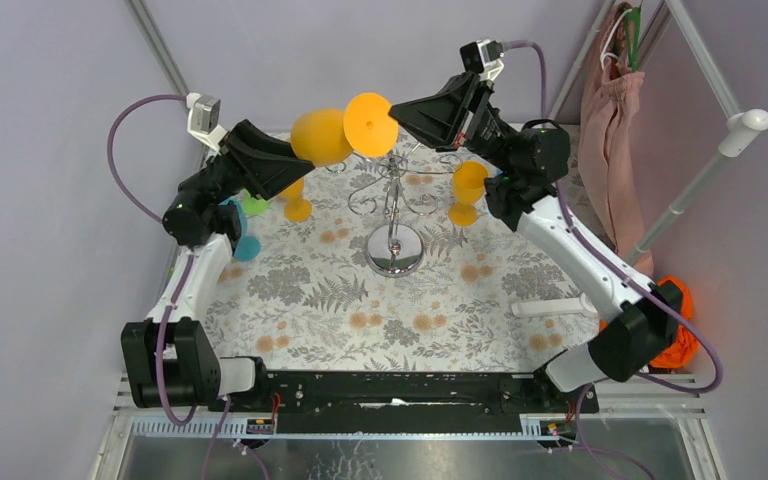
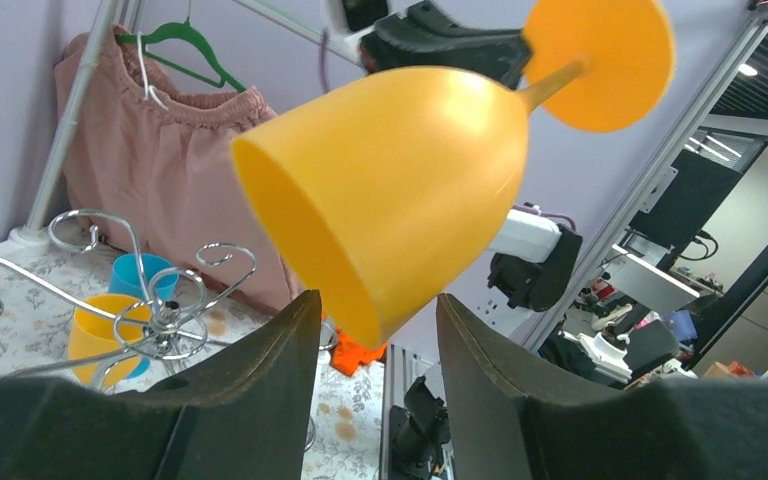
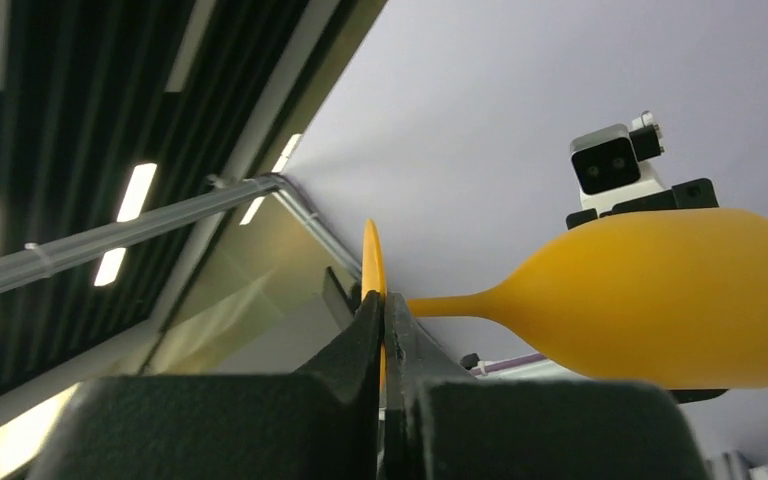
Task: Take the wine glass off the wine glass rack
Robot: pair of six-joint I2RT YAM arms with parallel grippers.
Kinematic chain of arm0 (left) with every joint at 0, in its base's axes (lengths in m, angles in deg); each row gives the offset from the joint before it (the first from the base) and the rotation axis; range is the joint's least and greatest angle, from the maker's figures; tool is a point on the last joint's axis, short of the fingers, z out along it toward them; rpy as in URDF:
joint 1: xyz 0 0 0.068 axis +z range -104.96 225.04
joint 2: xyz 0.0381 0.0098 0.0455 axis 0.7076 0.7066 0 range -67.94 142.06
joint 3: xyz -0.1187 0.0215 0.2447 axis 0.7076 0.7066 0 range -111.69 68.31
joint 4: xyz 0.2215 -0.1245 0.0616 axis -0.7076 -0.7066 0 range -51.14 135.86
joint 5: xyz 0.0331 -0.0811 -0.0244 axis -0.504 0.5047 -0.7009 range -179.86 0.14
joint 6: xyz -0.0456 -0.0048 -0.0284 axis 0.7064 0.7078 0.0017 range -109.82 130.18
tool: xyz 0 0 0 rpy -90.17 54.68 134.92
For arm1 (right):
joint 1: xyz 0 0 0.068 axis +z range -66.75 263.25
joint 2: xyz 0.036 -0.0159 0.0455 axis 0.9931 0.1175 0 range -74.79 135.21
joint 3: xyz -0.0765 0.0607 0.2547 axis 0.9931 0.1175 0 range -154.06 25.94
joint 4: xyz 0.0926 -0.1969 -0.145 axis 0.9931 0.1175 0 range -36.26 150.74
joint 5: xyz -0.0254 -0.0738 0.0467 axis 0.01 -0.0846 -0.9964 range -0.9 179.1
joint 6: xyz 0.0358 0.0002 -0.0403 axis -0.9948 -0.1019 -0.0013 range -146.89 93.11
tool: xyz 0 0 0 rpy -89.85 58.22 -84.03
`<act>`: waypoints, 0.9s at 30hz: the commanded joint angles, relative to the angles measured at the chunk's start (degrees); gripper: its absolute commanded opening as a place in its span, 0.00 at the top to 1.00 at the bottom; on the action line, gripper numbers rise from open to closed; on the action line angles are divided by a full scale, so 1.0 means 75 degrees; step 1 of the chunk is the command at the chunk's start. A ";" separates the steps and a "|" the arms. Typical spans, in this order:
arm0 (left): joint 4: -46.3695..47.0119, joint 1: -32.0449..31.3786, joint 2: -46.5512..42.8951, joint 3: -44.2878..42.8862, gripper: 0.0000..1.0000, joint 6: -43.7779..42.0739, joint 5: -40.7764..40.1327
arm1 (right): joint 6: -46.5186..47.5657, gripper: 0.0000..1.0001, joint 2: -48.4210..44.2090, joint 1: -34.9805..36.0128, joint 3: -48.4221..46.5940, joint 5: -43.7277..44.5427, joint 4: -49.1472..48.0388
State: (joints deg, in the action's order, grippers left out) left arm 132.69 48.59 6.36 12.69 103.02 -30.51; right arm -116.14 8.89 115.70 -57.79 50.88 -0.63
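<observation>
An orange wine glass (image 1: 322, 137) hangs sideways in the air above the wine glass rack (image 1: 394, 190), a silver wire stand with scroll arms and a round shiny base. My right gripper (image 1: 392, 113) is shut on the edge of the glass's flat foot (image 3: 371, 255). The bowl (image 3: 670, 300) points toward the left arm. My left gripper (image 2: 378, 300) is open, and the lower rim of the bowl (image 2: 390, 190) sits just between its fingertips. I cannot tell whether they touch it. The rack's curled arms (image 2: 160, 310) show low on the left of the left wrist view.
Two more orange glasses (image 1: 297, 200) (image 1: 466, 190) stand on the floral cloth either side of the rack. A blue cup (image 1: 246, 243) and a green one (image 1: 254, 206) sit by the left arm. A white cylinder (image 1: 558, 306) lies near right; pink clothing (image 1: 610, 130) hangs at back right.
</observation>
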 commanded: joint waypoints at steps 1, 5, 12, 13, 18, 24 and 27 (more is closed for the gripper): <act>0.0716 0.0056 -0.0538 -0.0499 0.47 0.0266 -0.0186 | -0.2109 1.00 0.0701 -0.0037 0.0156 -0.0145 -0.2970; 0.0701 0.0054 -0.1074 -0.0597 0.46 0.0360 -0.0276 | -0.3163 1.00 0.1349 -0.0027 0.0109 0.0071 -0.4477; 0.0693 0.0048 -0.1279 -0.0477 0.47 0.0545 -0.0367 | -0.3769 1.00 0.2001 0.0197 0.0021 0.0020 -0.5246; 0.0693 0.0043 -0.1296 -0.0412 0.47 0.0549 -0.0381 | -0.3743 1.00 0.2029 0.0232 0.0009 -0.0008 -0.5258; 0.0640 0.0042 -0.1269 -0.0286 0.48 0.0477 -0.0367 | -0.3621 1.00 0.1997 0.0397 -0.0017 -0.0197 -0.5183; 0.0566 0.0047 -0.1160 -0.0319 0.63 0.0476 -0.0402 | -0.3333 1.00 0.1878 0.0564 0.0092 -0.0419 -0.4857; 0.0385 0.0042 -0.1250 -0.0307 0.88 0.0396 -0.0403 | -0.3314 1.00 0.1853 0.0581 0.0230 -0.0400 -0.4763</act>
State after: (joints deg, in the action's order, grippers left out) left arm 133.81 48.64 -2.47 10.29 107.48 -33.11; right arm -141.87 24.48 118.56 -56.52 52.00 -33.59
